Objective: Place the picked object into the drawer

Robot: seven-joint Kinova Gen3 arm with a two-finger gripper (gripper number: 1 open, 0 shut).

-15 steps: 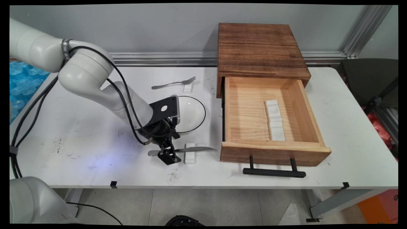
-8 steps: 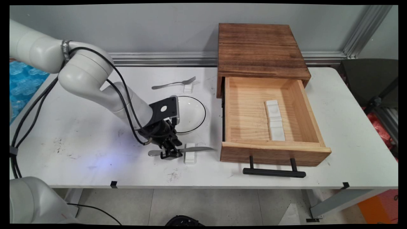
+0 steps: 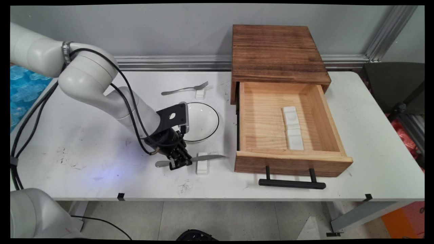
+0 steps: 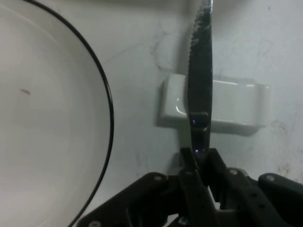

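Observation:
My gripper [image 3: 179,163] [image 4: 198,161] is shut on the handle of a steel knife [image 3: 207,157] [image 4: 200,71]. The blade runs right over a small white cutlery rest [image 3: 202,165] [image 4: 236,108] near the table's front. In the hand view the serrated blade stands up from between my fingers across the rest. Just behind the gripper lies a white plate with a black rim [image 3: 203,122] [image 4: 52,118].
A fork [image 3: 184,89] lies on a second white rest [image 3: 200,93] toward the back. On the right stands a wooden box [image 3: 278,51] with its drawer [image 3: 291,162] pulled open; a long white rest [image 3: 292,127] lies inside. A black handle [image 3: 291,183] juts from the drawer front.
The fingers have closed on the knife's handle. The knife has then shifted slightly left with the hand.

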